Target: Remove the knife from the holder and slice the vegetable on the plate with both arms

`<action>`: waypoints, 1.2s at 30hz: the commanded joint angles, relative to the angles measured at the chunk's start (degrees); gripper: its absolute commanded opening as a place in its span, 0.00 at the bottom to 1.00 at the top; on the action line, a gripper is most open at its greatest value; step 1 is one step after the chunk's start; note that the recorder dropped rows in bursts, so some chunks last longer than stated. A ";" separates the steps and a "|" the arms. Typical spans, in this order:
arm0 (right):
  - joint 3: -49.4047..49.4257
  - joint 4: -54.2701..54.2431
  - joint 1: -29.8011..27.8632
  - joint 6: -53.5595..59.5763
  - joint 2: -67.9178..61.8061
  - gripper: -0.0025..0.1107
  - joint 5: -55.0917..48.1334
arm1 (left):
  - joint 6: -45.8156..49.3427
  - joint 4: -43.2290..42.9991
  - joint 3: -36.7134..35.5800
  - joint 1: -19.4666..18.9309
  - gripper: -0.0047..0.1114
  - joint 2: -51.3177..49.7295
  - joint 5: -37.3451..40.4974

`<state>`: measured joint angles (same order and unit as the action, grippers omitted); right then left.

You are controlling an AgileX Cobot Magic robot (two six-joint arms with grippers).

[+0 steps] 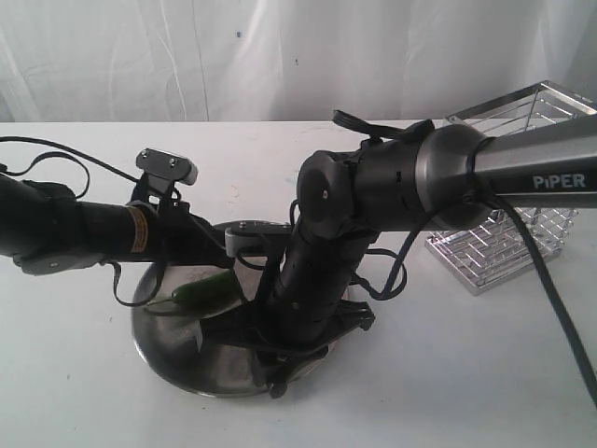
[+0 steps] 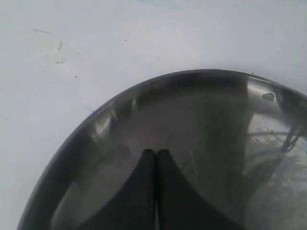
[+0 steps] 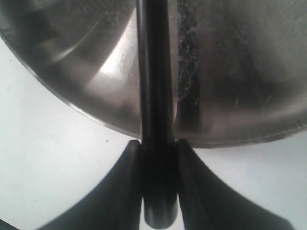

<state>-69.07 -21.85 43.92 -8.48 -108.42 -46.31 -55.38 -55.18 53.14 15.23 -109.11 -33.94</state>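
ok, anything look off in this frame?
Nothing spilled or tipped: the holder stands upright, the vegetable lies on the plate. One oddity: the left gripper is shut on nothing over bare plate, with the vegetable out of its view, so it likely isn't steadying it while the right gripper holds the knife.

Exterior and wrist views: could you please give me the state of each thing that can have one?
Left end effector: shut, empty, over the plate.
Right end effector: shut on the knife.
Knife: held, out of the holder, over the plate.
Chili pepper: lying on the plate, apparently uncut.
Holder: upright on the table.
Plate: flat on the table.
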 commanded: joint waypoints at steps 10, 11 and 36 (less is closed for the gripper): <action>-0.49 -0.40 0.05 0.76 0.18 0.02 -0.06 | 0.45 -2.72 0.19 -0.11 0.04 -5.90 8.83; -0.49 -0.40 0.05 0.76 0.18 0.02 -0.06 | 0.99 -2.72 0.19 -0.11 0.04 -6.13 9.25; -0.49 -1.29 0.05 0.76 -0.42 0.02 -1.30 | -0.30 -8.85 -1.16 -0.11 0.04 -6.89 -0.14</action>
<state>-69.21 -22.93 44.03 -8.26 -108.96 -47.61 -54.81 -61.22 53.43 14.82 -114.01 -38.88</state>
